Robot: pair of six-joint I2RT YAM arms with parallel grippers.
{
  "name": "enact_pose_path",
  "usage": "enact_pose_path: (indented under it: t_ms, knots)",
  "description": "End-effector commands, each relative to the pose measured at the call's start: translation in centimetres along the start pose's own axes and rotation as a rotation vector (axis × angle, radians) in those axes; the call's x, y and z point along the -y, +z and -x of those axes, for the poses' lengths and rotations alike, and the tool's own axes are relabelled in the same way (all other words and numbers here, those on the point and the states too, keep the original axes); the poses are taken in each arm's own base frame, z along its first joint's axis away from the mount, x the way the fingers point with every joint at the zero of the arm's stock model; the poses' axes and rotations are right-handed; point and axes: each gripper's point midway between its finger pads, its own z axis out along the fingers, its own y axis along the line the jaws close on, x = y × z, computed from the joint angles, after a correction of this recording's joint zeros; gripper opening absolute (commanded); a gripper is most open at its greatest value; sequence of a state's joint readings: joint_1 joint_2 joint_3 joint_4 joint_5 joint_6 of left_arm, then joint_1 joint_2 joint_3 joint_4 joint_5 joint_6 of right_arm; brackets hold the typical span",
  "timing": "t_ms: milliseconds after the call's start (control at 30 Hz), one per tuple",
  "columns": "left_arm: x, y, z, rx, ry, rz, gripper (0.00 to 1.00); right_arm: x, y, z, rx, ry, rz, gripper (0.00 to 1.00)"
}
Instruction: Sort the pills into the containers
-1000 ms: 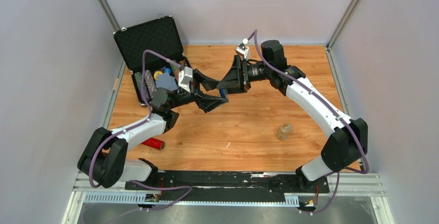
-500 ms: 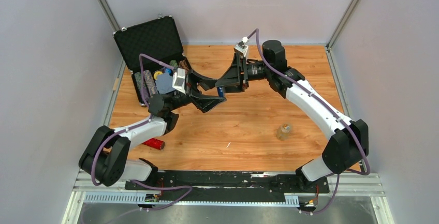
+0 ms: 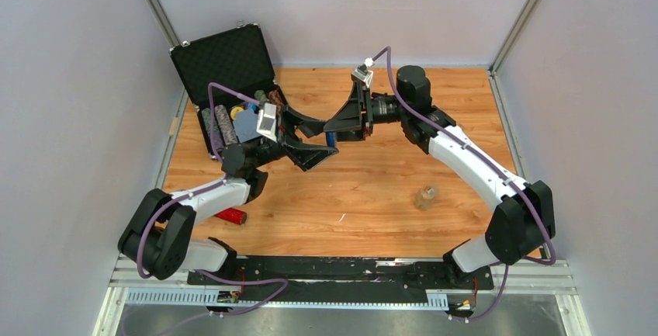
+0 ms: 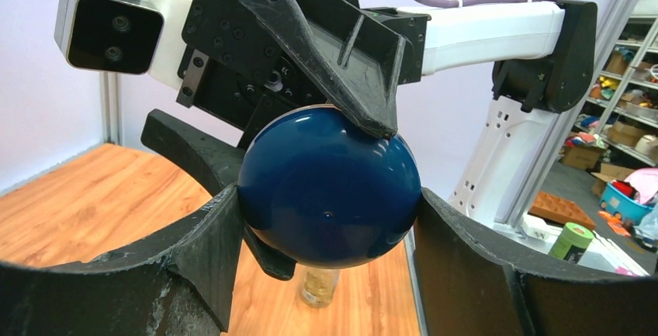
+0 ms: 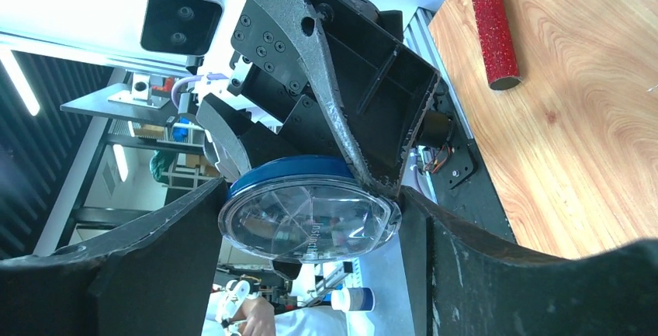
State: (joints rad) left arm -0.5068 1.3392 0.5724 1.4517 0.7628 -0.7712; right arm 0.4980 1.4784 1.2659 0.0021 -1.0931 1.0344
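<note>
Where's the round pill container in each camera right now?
Top external: container, a blue sliver just left of centre.
Left wrist: centre, its dark blue back.
Right wrist: lower centre, its clear divided face.
Shared landmark: wooden table.

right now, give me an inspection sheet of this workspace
surface: wooden table, small white scrap near front
job's things: round blue container held off the table between both grippers; no loose pills seen
clutter: open black case far left; red cylinder lying by left base; small clear bottle upright
grippers: left gripper and right gripper both shut on the container
cables: purple cables looped along both arms
surroundings: grey walls on three sides
</note>
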Motion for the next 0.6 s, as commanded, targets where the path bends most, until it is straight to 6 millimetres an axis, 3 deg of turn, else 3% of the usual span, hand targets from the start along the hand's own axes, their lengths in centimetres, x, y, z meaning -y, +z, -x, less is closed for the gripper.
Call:
enact_pose_path:
  t_ms: [0, 367, 567]
  knots:
    - [-0.2, -0.5, 3.4, 0.092, 0.065, 0.021, 0.0, -4.3, -3.4, -1.1, -0.037, -0.163, 0.11, 0.33]
    - [0.3, -0.7, 4.6, 0.086, 0.068, -0.004, 0.0, -2.0, -4.0, -0.8, -0.007, -0.139, 0.074, 0.33]
    - [-0.1, -0.7, 4.2, 0.075, 0.064, -0.001, 0.0, -2.3, -3.9, -0.2, 0.022, -0.122, 0.055, 0.37]
